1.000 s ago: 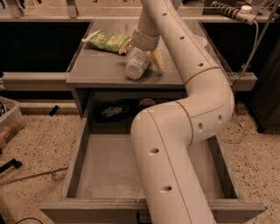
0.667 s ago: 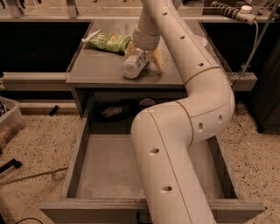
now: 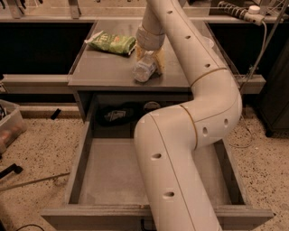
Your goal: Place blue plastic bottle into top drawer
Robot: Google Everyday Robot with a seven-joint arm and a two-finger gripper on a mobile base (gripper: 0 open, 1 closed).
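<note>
The blue plastic bottle (image 3: 143, 70), small, clear and whitish, is tilted just over the grey counter top (image 3: 104, 67). My gripper (image 3: 150, 63) reaches down from the white arm (image 3: 198, 90) and is shut on the bottle at the counter's middle. The top drawer (image 3: 113, 173) is pulled open below the counter, with a flat grey floor and low side walls. The arm's lower links cover the drawer's right half and part of its front panel.
A green snack bag (image 3: 110, 43) lies on the counter left of the bottle. A dark shelf recess (image 3: 121, 113) with clutter sits behind the drawer. A plastic bin (image 3: 8, 126) stands on the speckled floor at the left. A power strip (image 3: 237, 11) and cable hang at the upper right.
The bottle and gripper have stayed in about the same place over the counter, while the jaws have closed. The drawer stays open as before.
</note>
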